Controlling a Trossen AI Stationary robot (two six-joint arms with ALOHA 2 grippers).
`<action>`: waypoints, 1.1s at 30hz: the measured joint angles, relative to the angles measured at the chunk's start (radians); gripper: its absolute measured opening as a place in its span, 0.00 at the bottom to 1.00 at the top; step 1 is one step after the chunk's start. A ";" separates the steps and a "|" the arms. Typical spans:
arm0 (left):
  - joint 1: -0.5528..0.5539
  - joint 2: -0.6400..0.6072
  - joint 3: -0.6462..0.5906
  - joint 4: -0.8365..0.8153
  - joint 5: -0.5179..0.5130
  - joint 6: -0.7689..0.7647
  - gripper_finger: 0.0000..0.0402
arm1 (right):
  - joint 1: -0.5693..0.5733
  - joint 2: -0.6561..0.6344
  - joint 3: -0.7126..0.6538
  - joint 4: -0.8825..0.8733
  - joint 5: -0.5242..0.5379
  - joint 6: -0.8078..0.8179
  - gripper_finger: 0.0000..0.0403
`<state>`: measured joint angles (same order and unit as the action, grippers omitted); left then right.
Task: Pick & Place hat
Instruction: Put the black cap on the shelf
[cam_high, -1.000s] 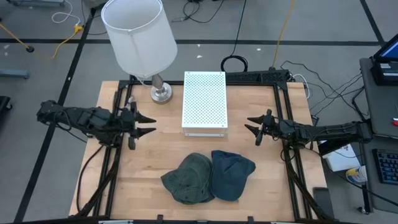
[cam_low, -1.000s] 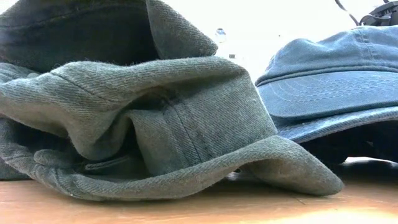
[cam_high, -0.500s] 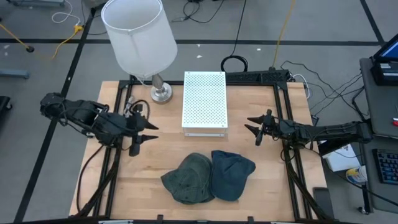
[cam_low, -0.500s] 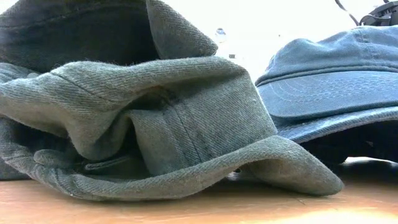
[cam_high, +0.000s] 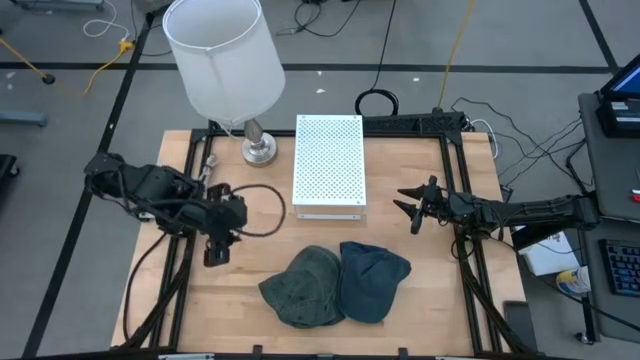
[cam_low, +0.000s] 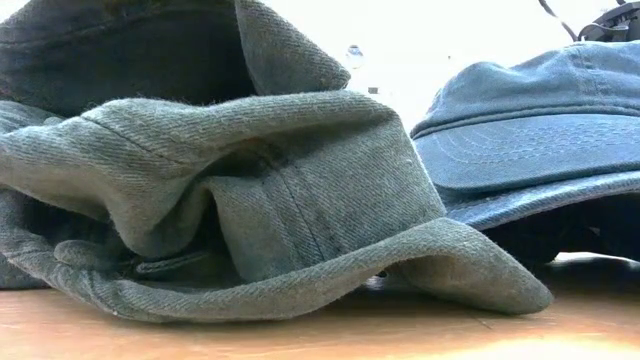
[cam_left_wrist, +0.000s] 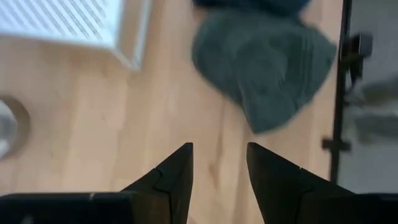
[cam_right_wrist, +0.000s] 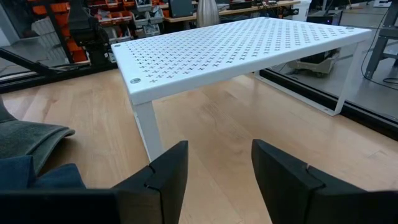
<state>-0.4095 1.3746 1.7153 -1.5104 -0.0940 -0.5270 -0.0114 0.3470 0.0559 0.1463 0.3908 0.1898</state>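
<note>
two hats lie touching near the table's (cam_high: 400, 310) front edge, a crumpled green hat (cam_high: 303, 288) beside a blue hat (cam_high: 374, 280). left gripper (cam_left_wrist: 218, 163) hangs above bare wood near them, fingers parted, empty. right gripper (cam_right_wrist: 219, 163) waits open and empty by the white perforated shelf (cam_high: 329, 165).

Two hats: one green (cam_high: 303, 287), one blue (cam_high: 373, 279). One white perforated shelf (cam_high: 329, 165). One lamp (cam_high: 222, 62). Two arms, each with one gripper: left (cam_high: 218, 244), right (cam_high: 410, 202).
</note>
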 joint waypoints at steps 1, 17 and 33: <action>0.000 0.011 0.001 -0.007 0.037 0.000 0.38 | 0.000 0.000 0.000 0.000 0.000 0.000 0.42; 0.000 0.046 0.001 0.060 0.304 0.000 0.38 | 0.000 0.000 0.000 0.000 0.000 0.000 0.42; -0.047 0.212 0.006 0.368 0.363 -0.156 0.38 | 0.000 0.000 0.000 0.000 0.000 0.000 0.42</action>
<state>-0.4568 1.5861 1.7218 -1.1425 0.2688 -0.6826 -0.0114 0.3470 0.0559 0.1465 0.3912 0.1898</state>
